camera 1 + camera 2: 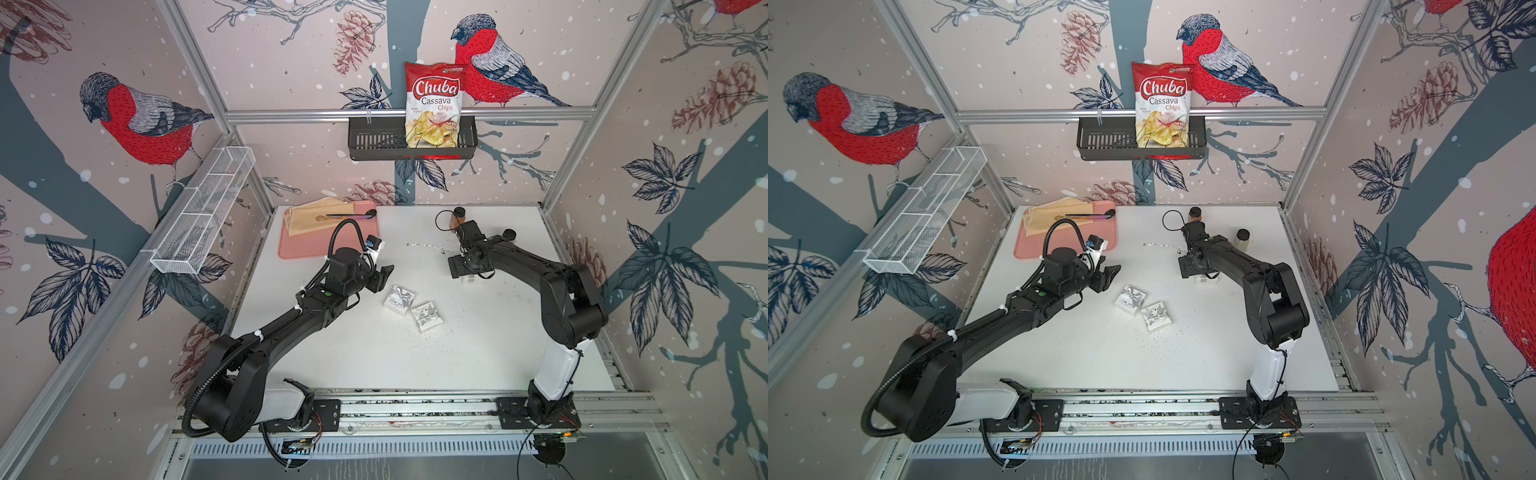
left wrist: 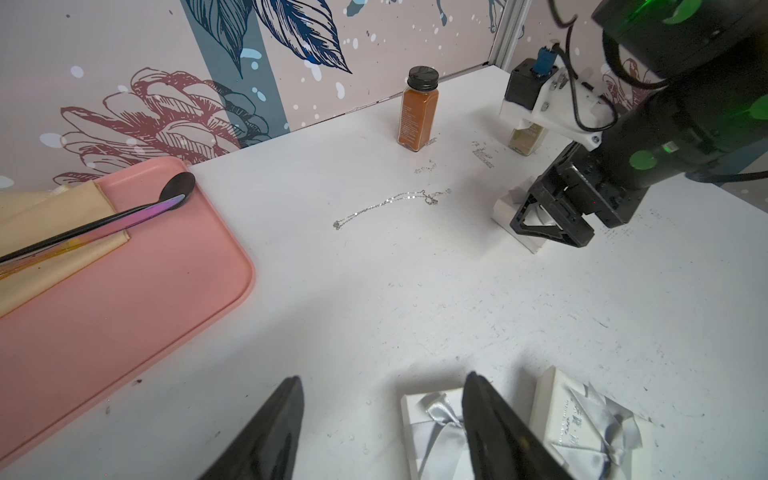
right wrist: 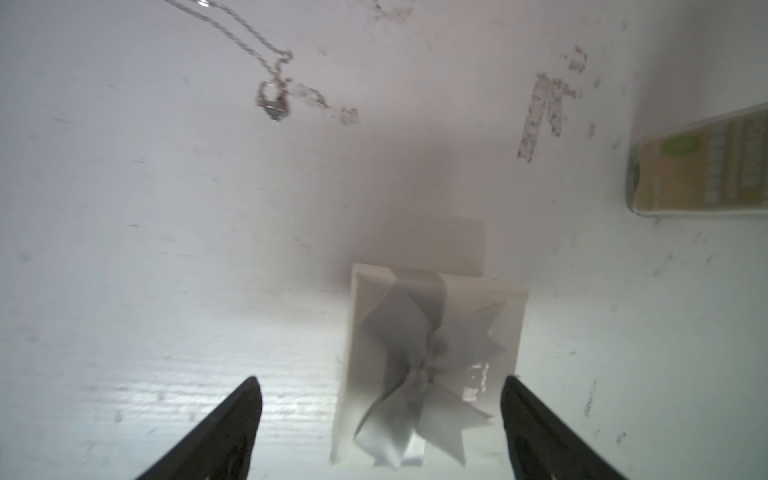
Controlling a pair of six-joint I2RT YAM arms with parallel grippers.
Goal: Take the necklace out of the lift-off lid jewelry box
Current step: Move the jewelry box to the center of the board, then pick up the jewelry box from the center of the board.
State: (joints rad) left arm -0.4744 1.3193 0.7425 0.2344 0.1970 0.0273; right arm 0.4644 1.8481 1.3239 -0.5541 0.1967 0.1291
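Observation:
The thin silver necklace [image 1: 424, 246] [image 1: 1160, 246] lies stretched out on the white table, outside any box; the wrist views also show the necklace [image 2: 390, 203] [image 3: 266, 58]. A white jewelry box with a grey ribbon bow [image 3: 432, 353] [image 1: 471, 279] sits just under my right gripper [image 3: 380, 380] [image 1: 456, 267], which hangs open above it, touching nothing. Two more white ribbon boxes [image 1: 400, 300] [image 1: 427, 317] lie side by side mid-table. My left gripper [image 2: 382, 378] [image 1: 384, 276] is open and empty, just left of them.
A pink tray [image 1: 303, 245] with a beige cloth and a dark spoon [image 2: 124, 216] sits at the back left. An orange spice bottle [image 2: 417, 112] and a paler one [image 3: 702, 166] stand at the back. A chips bag [image 1: 434, 104] sits in a black wall basket.

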